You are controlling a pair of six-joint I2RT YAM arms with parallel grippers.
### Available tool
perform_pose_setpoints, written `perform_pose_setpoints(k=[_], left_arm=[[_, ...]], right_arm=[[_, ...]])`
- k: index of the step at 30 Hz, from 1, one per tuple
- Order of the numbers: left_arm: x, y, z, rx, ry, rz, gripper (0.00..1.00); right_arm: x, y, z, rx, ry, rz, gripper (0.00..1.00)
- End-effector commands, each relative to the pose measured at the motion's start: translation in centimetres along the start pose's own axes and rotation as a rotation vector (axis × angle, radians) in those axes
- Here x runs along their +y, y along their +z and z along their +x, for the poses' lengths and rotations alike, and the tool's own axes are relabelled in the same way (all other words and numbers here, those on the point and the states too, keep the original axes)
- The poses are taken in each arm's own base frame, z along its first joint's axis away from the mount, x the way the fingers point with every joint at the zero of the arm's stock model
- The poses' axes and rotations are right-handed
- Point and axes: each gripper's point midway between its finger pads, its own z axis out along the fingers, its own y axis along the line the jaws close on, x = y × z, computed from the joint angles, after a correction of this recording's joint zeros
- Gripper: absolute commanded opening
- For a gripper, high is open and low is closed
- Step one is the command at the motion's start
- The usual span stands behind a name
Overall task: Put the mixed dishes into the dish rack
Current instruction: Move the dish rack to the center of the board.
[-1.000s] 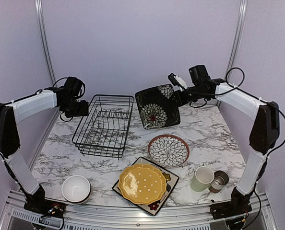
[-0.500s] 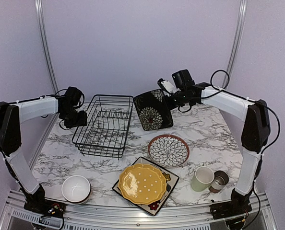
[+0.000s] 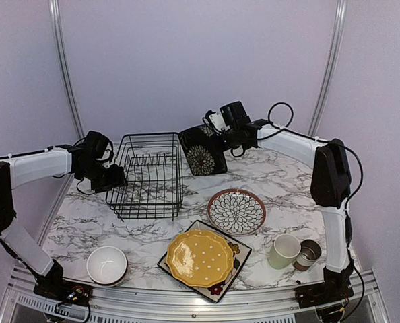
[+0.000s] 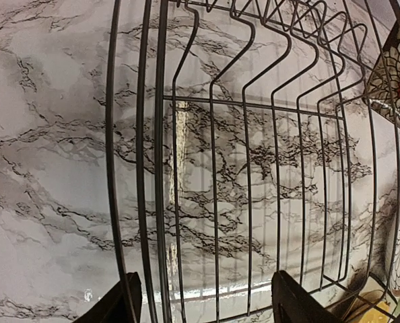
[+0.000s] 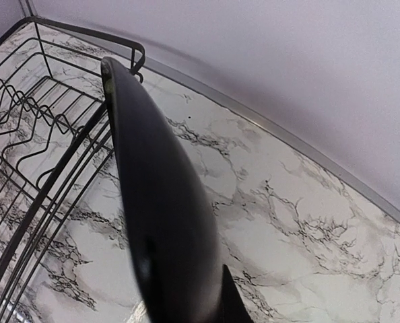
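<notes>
Fingers of the right gripper (image 3: 215, 132) clamp the upper corner of a glossy black square plate (image 3: 201, 151) painted with a white petal flower. It is held on edge at mid-frame, just right of the dish rack (image 3: 151, 134). At the rack's left side the left gripper (image 3: 112, 179) is spread wide, its dark fingers straddling the thin black wire rim. Zigzag prongs line the rack floor above the white, grey-veined marble table (image 3: 287, 182). A yellow scalloped plate (image 3: 200, 258) with white dots lies at lower centre.

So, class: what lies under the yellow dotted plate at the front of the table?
A cream square plate lies under the yellow plate; only its flowered corners show. Its middle is covered, so anything between them cannot be seen.
</notes>
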Motion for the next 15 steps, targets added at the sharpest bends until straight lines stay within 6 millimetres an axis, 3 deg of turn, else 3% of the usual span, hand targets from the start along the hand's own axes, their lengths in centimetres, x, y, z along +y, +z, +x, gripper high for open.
perform_pose_setpoints(k=[1,6,11,15], left_arm=[[-2.7,-0.6,0.0,-0.022,0.012,0.137,0.68],[-4.5,-0.4,1.0,-0.011,0.040,0.190,0.68],[-7.7,-0.7,1.8,-0.013,0.098,0.281,0.68],[-8.4,-0.6,2.0,0.007,0.126,0.273,0.68]], right_arm=[[2.1,-1.4,-7.6,-0.234,0.007,-0.045,0.00],[1.8,-1.4,-9.0,-0.273,0.003,-0.028,0.00],[-0.1,-3.5,-11.1,-0.338,-0.015,0.076,0.00],[-1.9,-5.6,-12.5,-0.378,-0.002,0.172,0.00]])
